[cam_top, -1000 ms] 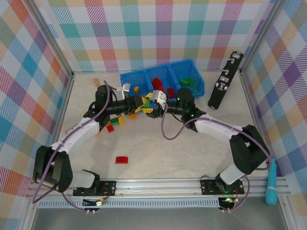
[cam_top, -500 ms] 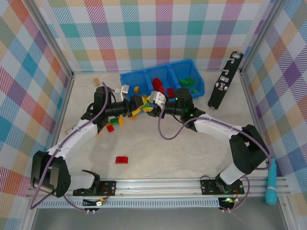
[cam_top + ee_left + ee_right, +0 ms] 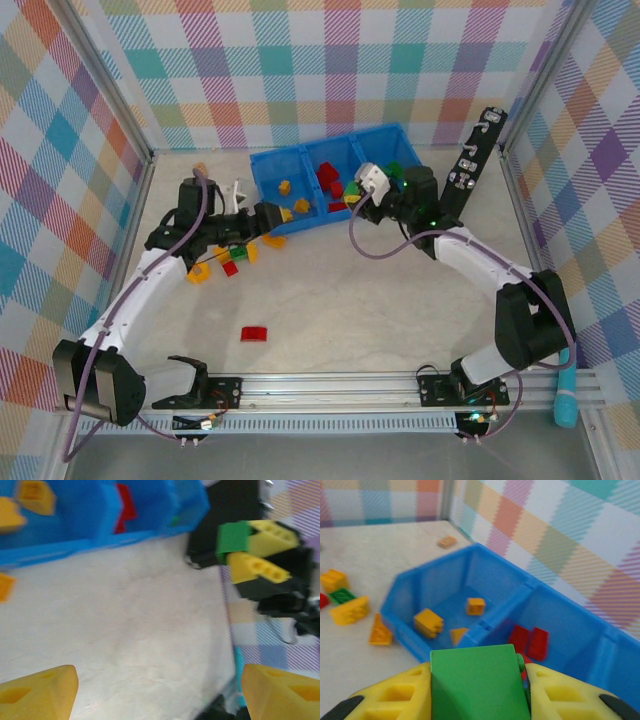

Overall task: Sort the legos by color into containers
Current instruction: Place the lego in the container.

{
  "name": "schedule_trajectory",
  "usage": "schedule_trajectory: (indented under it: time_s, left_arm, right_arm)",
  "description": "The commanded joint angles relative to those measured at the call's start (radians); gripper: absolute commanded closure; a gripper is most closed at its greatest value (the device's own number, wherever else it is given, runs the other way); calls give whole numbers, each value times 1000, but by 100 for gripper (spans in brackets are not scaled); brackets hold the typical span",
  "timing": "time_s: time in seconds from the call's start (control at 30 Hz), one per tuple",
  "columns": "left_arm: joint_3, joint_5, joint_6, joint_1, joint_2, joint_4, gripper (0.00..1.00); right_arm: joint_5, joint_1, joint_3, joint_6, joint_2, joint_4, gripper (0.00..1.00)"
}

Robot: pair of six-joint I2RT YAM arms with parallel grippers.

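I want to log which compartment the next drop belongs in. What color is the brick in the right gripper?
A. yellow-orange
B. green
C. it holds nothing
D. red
B: the right wrist view shows a green brick clamped in the right gripper.
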Motion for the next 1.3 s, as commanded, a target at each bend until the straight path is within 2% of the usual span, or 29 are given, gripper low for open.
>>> schedule_trajectory:
  time_s: [0.0,0.07,0.13,0.4,0.57,0.73,0.87,0.93,1.07,1.27]
  left_arm:
    - [88,-301,151,15,-37,-302,17]
    - [100,-433,167,15,-41,-374,17]
    - [91,-505,169,17,-56,-407,17]
    - [28,-692,134,17,-81,-503,18]
    - [-43,-711,75,17,-83,-451,20]
    - [-74,-690,40,15,-41,-331,24]
    - [14,-776,271,5,54,-339,25]
    - [61,-844,450,5,97,-340,23]
    - [84,-877,814,8,110,-270,21]
    - [72,-738,1190,21,122,-231,19]
  right_arm:
    - [135,-26,103,-37,72,-39,72]
    - [189,-43,155,-26,131,-38,72]
    - [235,-54,193,-9,179,-24,71]
    - [446,-86,385,47,386,-51,71]
    - [494,-104,485,58,504,-72,70]
    - [471,-125,563,92,589,-100,53]
    - [440,-134,591,114,613,-114,39]
    - [423,-135,594,119,612,-117,34]
    - [390,-135,613,121,603,-145,29]
    - [284,-132,568,129,532,-147,19]
